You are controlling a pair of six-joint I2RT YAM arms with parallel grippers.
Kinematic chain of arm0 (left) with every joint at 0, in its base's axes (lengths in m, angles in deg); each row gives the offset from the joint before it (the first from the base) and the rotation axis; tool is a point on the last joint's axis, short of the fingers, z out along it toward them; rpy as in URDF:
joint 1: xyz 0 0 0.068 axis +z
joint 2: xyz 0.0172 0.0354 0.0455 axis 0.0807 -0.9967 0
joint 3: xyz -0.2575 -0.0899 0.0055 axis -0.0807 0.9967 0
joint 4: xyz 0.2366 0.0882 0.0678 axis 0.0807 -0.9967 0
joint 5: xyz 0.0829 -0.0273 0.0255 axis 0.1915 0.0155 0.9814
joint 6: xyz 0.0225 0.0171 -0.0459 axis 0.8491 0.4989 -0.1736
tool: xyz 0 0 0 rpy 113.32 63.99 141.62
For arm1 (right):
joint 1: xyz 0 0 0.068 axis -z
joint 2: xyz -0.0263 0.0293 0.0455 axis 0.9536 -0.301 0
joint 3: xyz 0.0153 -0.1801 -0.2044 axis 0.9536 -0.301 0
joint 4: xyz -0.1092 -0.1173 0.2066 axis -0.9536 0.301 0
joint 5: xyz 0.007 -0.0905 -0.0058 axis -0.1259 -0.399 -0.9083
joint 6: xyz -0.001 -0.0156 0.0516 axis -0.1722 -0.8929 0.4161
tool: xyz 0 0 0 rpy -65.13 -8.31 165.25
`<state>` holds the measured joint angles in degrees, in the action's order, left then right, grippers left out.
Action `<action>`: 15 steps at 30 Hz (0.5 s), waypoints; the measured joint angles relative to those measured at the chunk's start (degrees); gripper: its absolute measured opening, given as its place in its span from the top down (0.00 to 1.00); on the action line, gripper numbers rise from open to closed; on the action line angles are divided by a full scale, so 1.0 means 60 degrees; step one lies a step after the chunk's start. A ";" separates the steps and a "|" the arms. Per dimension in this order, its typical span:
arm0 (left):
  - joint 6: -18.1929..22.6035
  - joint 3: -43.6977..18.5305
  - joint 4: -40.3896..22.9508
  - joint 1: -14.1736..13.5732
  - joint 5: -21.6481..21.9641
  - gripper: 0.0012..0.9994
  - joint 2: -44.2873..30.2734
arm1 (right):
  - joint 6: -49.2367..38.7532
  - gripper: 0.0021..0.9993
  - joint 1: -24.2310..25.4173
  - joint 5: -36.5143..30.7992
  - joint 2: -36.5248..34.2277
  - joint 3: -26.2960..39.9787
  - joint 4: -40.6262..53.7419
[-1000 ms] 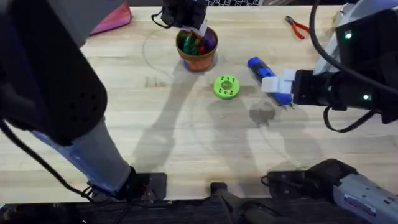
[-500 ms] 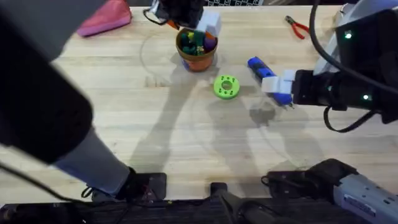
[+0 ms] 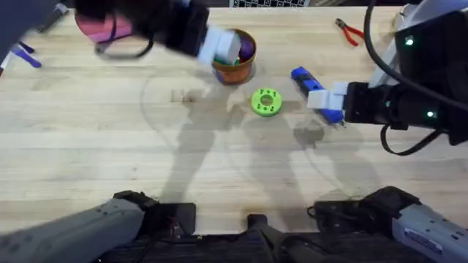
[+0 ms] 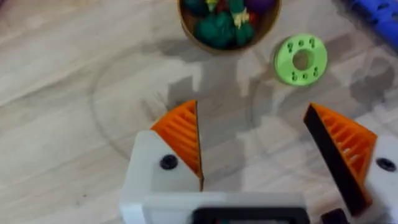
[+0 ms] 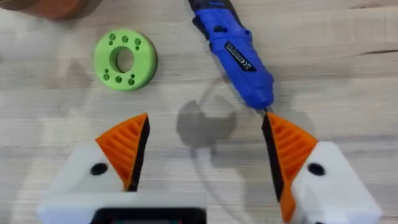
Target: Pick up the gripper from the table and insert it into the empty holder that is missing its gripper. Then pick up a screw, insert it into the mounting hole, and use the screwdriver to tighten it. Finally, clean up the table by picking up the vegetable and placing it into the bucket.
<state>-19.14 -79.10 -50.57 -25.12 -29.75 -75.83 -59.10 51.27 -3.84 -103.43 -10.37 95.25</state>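
Beside bucket, left gripper agape

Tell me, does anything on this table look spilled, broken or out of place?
Nothing stands out. The bucket stands upright with its toy vegetables inside, the green disc lies flat, and the screwdriver lies on the table by the open right gripper. The left gripper is open and empty.

The round brown-orange bucket stands upright at the far middle of the surface, holding colourful toy produce. The blue pen-shaped screwdriver lies flat to its right, slanted, thin tip pointing toward the near side
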 joint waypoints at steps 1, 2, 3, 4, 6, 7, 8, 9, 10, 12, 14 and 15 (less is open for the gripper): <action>-0.0014 0.0455 0.0097 0.0000 0.0033 0.01 0.0339 | -0.0002 0.01 0.0000 0.0002 -0.0004 0.0000 0.0000; -0.0055 0.0988 0.0253 0.0000 0.0093 0.01 0.0737 | 0.0000 0.01 0.0000 0.0002 -0.0004 0.0000 0.0000; -0.0086 0.1375 0.0364 0.0000 0.0137 0.01 0.1032 | 0.0000 0.01 0.0000 0.0002 0.0000 0.0000 0.0000; -0.0114 0.1834 0.0517 0.0000 0.0172 0.01 0.1391 | 0.0000 0.01 0.0000 0.0002 -0.0002 0.0000 0.0000; -0.0155 0.2650 0.0765 0.0000 0.0201 0.01 0.2071 | 0.0000 0.01 0.0000 0.0002 -0.0003 0.0000 0.0000; -0.0179 0.3000 0.0854 0.0000 0.0204 0.01 0.2363 | -0.0002 0.01 0.0000 0.0002 -0.0002 0.0000 0.0000; -0.0191 0.3307 0.0935 0.0000 0.0204 0.01 0.2612 | 0.0000 0.01 0.0000 0.0002 -0.0004 0.0000 0.0000; -0.0191 0.3591 0.1017 0.0000 0.0204 0.01 0.2828 | 0.0000 0.01 0.0000 0.0002 0.0000 0.0000 0.0000; -0.0194 0.3873 0.1091 0.0000 0.0204 0.01 0.3022 | -0.0001 0.01 0.0000 0.0002 -0.0003 0.0000 0.0000; -0.0198 0.4247 0.1127 0.0000 0.0204 0.01 0.3211 | 0.0000 0.01 0.0000 0.0002 -0.0004 0.0000 0.0003; -0.0200 0.4411 0.1149 0.0000 0.0206 0.01 0.3222 | -0.0004 0.01 0.0000 0.0004 -0.0002 0.0000 0.0000; -0.0202 0.4459 0.1180 0.0000 0.0208 0.01 0.3220 | 0.0000 0.01 0.0000 0.0002 -0.0004 0.0000 0.0000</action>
<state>-20.35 -52.35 -43.49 -25.12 -28.50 -56.51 -59.10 51.27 -3.82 -103.45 -10.37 95.25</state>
